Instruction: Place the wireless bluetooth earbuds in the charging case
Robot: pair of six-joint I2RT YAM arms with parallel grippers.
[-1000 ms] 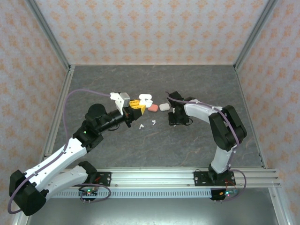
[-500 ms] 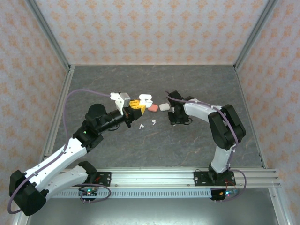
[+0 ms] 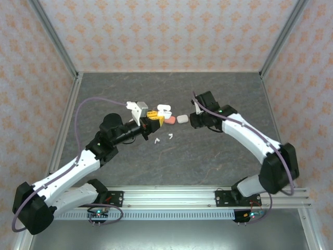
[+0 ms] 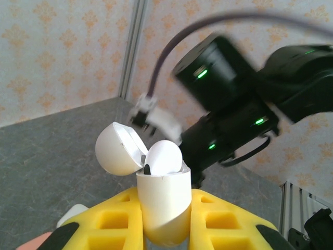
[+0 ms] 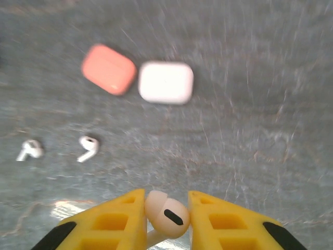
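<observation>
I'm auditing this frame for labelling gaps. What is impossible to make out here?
- Left wrist view: whether the open white case in the left end effector has a free second slot; the seated earbud and case wall hide it.
- Right wrist view: the stem of the held earbud in the right end effector, cut off by the bottom edge.
- Top view: how the loose earbuds lie, too small.

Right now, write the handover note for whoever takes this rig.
Left fingers: shut on the open white case; one earbud seems seated in it.
Right fingers: shut on a white earbud.
On the table: two loose white earbuds, a closed pink case, a closed white case.
Done: apparently one earbud in.
Left: seat the held earbud, then the loose ones.
</observation>
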